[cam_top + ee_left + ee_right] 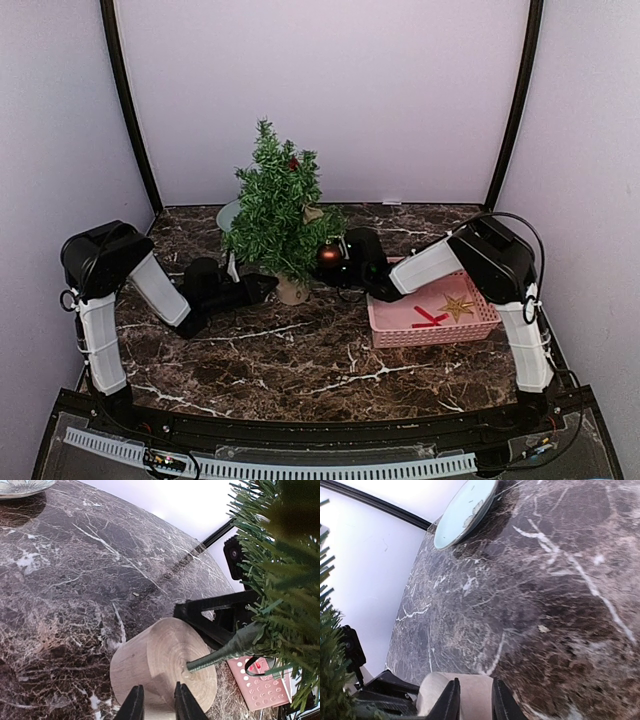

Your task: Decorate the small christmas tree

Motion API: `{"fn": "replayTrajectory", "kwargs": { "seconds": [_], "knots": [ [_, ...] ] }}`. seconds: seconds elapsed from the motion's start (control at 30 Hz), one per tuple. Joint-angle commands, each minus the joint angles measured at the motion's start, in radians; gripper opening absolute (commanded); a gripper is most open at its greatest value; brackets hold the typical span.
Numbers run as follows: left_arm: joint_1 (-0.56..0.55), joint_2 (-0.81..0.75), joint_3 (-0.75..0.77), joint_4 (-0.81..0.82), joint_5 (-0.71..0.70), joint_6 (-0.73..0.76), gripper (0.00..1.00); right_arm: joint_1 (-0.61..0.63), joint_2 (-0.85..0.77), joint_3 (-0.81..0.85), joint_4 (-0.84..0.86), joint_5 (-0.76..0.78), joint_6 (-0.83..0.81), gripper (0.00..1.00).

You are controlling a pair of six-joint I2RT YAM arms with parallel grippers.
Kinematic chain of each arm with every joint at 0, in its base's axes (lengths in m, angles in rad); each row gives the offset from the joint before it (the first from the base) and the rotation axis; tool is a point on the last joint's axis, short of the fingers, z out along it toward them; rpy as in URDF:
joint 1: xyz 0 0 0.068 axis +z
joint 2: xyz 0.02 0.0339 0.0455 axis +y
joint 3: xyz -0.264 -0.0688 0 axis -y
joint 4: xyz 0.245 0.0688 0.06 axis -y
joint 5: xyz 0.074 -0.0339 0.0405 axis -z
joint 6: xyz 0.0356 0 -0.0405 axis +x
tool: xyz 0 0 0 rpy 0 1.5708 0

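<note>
A robot lab booth: plain pale wall panels (320,90) in black framing (128,110) enclose a marble-look table (300,350) with left arm (100,310) and right arm (505,270) bolted on

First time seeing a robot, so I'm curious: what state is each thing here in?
Christmas tree, upright, a red ball among its lower branches.
Pink basket, holding a gold star and a red piece.
Plate, lying flat behind the tree.
Left gripper, fingers slightly apart by the tree's wooden base; grip unclear.
Right gripper, the same, opposite side.
</note>
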Motion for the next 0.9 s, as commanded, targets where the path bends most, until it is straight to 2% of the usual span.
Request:
{"fn": "replayTrajectory", "kwargs": {
  "seconds": [0.0,0.2,0.6,0.87],
  "knots": [
    [0.011,-0.035,-0.019,-0.030,-0.038,-0.015,0.23,-0.012,-0.084,-0.074,0.028,0.041,-0.013,0.25],
    [0.033,-0.034,-0.003,-0.043,-0.045,-0.008,0.25,-0.012,-0.126,-0.156,0.052,0.064,0.012,0.28],
    [0.039,-0.024,0.068,-0.077,-0.038,0.021,0.25,0.033,-0.134,-0.212,0.132,0.031,0.077,0.30],
    [0.036,-0.021,0.040,-0.036,-0.010,0.000,0.23,0.075,-0.166,-0.234,0.132,0.034,0.111,0.30]
  ]
}}
